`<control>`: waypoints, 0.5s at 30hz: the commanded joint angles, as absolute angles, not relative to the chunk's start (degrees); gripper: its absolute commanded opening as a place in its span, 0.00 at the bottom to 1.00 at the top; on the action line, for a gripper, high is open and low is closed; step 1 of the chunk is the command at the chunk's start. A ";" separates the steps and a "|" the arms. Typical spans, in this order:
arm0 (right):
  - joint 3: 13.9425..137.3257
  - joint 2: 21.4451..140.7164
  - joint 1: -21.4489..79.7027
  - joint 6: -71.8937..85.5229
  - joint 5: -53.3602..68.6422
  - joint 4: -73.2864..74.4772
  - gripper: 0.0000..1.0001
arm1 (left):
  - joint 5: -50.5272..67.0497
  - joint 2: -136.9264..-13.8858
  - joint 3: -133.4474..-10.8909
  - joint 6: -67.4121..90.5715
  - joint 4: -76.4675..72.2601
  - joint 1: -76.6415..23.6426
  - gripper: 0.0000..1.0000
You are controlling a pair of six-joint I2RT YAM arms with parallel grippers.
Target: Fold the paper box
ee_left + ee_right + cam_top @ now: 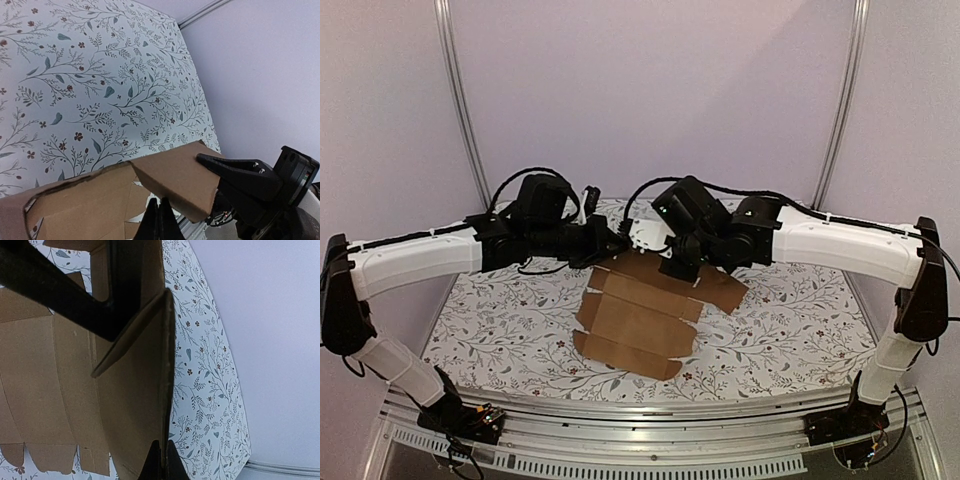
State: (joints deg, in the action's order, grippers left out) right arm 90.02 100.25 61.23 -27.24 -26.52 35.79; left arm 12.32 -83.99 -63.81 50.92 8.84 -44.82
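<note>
The paper box (638,322) is a flat brown die-cut cardboard sheet lying mid-table, its far end lifted. My left gripper (617,247) is at the sheet's far left corner. In the left wrist view its tips (160,220) are shut together in front of the cardboard (70,210), with nothing seen between them. A folded-up flap (185,180) stands just beyond them. My right gripper (682,268) is at the far edge. In the right wrist view it (162,462) is shut on the raised panel (137,405), seen edge-on. One right finger (235,172) lies on the flap's edge.
The table has a white floral cloth (790,320). Pale walls with two metal posts (465,110) stand close behind. An aluminium rail (650,415) runs along the near edge. The left arm (100,295) crosses the top of the right wrist view.
</note>
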 commanded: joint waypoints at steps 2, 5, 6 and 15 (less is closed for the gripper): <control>90.62 100.02 62.09 -24.31 -25.25 33.10 0.00 | 12.74 -85.61 -65.47 50.35 8.43 -46.53 0.00; 90.53 100.10 62.35 -23.91 -24.76 33.02 0.00 | 13.28 -86.04 -65.56 50.55 7.20 -46.58 0.00; 90.45 100.18 62.37 -23.91 -24.78 33.02 0.00 | 13.26 -85.95 -65.57 50.55 6.99 -46.58 0.00; 88.57 99.88 62.33 -24.35 -29.15 33.14 0.00 | 9.33 -80.89 -65.20 46.24 15.05 -46.49 0.00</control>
State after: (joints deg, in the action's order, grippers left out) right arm 89.78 100.25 61.73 -24.86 -27.07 34.09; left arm 11.90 -84.66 -64.55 49.28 10.04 -45.71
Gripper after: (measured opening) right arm 0.010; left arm 0.004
